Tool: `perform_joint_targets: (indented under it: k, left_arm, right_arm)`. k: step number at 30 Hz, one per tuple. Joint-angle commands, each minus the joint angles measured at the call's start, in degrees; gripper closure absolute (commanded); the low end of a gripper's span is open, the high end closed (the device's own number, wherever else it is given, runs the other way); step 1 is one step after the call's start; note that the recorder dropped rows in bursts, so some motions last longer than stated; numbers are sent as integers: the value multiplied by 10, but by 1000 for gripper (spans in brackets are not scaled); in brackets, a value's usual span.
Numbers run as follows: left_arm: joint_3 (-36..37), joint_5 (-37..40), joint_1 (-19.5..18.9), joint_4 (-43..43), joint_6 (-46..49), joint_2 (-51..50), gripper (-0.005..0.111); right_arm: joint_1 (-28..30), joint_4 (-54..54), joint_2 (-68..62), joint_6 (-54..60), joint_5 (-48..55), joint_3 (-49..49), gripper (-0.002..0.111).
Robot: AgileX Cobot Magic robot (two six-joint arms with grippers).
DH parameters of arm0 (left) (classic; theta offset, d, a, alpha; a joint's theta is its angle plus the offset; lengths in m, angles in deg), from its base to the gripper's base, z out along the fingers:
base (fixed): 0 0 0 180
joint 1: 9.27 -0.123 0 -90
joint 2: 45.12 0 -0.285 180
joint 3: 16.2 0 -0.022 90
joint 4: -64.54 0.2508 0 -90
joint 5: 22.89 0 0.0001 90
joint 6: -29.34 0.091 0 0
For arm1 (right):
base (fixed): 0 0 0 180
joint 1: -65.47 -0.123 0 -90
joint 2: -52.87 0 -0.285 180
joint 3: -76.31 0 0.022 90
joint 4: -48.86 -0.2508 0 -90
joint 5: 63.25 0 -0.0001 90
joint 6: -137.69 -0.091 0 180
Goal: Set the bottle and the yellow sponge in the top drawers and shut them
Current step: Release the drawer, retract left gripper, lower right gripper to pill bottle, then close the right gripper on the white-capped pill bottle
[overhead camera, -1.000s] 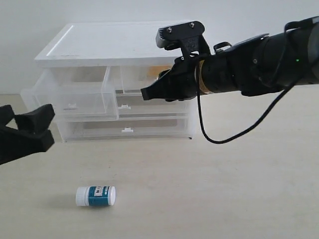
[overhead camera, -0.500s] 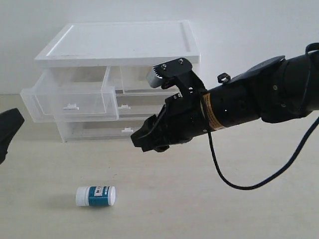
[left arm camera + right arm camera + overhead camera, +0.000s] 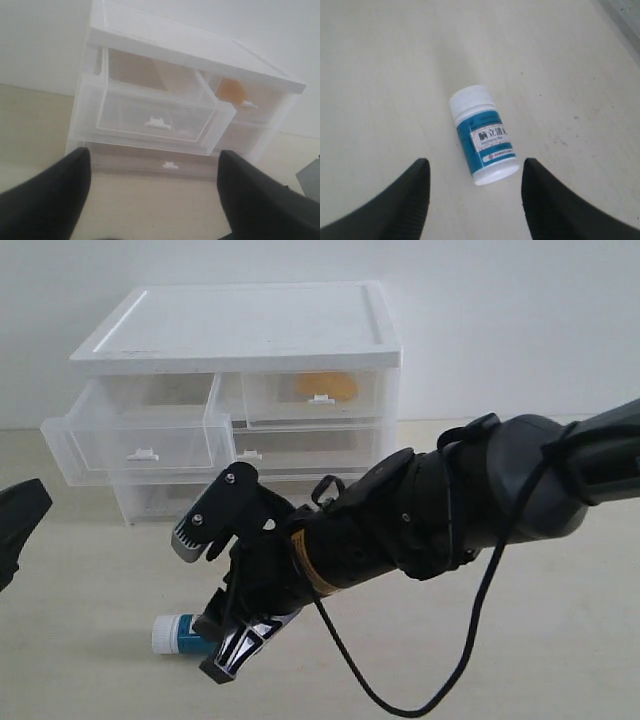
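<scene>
The right gripper (image 3: 476, 167) poised over the bottle (image 3: 482, 135), fingers half open.
The bottle lies sideways on the table (image 3: 540, 640), ungripped. The yellow sponge (image 3: 326, 386) sits inside the shut right top drawer (image 3: 312, 398). The left top drawer (image 3: 140, 435) stands pulled out. The left gripper (image 3: 152, 165) gapes wide.

"脑立清丸" on the bottle (image 3: 482, 135) label

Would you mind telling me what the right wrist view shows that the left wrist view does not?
Only the right wrist view: the bottle, lying on its side. Only the left wrist view: the cabinet, its open top drawer, and its shut top drawer holding the yellow sponge. Both: the beige table and a pair of open black jaws.
</scene>
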Motion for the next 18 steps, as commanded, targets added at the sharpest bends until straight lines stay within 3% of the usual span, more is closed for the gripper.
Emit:
perform_joint_targets:
  k: [1,18]
  left_arm:
    - [3,-13,1,-2,8,3,41]
    - [3,-17,1,-19,34,3,41]
  right_arm:
    - [-1,0,-16,9,-3,-30,58]
    - [-34,0,-118,34,-3,-103,58]
